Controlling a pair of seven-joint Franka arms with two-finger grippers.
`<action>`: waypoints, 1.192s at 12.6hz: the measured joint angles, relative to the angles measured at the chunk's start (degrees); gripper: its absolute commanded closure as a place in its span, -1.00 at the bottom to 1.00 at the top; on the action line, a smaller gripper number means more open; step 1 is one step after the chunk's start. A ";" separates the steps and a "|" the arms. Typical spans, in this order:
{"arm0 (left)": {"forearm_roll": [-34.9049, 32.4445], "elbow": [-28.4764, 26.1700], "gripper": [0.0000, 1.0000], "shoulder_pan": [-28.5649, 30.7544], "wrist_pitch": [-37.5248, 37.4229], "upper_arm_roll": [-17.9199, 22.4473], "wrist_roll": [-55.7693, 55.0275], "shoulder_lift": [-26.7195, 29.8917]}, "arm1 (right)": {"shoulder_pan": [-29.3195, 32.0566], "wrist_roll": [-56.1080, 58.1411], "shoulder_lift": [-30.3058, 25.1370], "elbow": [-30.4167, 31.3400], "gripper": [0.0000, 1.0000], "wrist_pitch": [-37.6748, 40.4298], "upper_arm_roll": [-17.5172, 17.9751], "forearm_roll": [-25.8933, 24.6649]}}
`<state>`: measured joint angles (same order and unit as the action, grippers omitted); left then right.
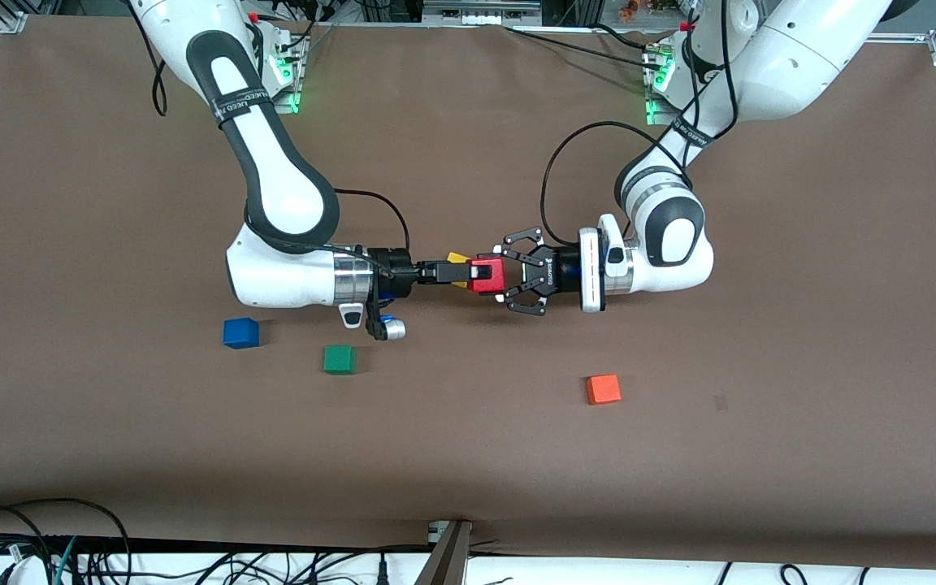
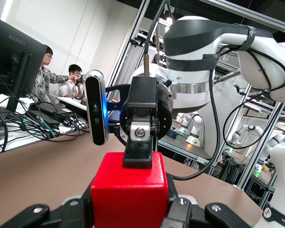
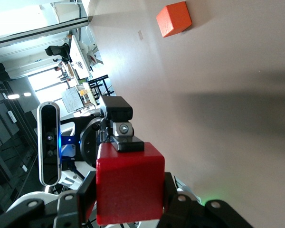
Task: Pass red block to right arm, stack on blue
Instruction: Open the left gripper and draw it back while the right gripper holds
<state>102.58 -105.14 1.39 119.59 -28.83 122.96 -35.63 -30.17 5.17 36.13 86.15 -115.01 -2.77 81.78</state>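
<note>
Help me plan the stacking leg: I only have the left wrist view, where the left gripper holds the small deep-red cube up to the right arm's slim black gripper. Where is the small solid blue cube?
Observer: The small solid blue cube sits on the brown table, toward the right arm's end.
Operator: Anything close to it?
Observer: A small green cube lies beside it, not touching, slightly nearer the front camera.
Operator: What is under the handover?
Observer: The left gripper, shut on the small deep-red cube and a mostly hidden yellow block, meets the right gripper over mid-table.
</note>
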 measured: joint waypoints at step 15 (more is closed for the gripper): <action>-56.47 14.67 -1.00 13.74 -24.42 0.27 -49.78 7.54 | 0.10 1.28 -2.49 0.10 0.97 5.82 -8.36 -8.26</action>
<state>46.11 -90.47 15.13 95.17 -28.56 73.18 -28.09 -30.06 6.45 33.65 86.25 -109.19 -11.13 73.52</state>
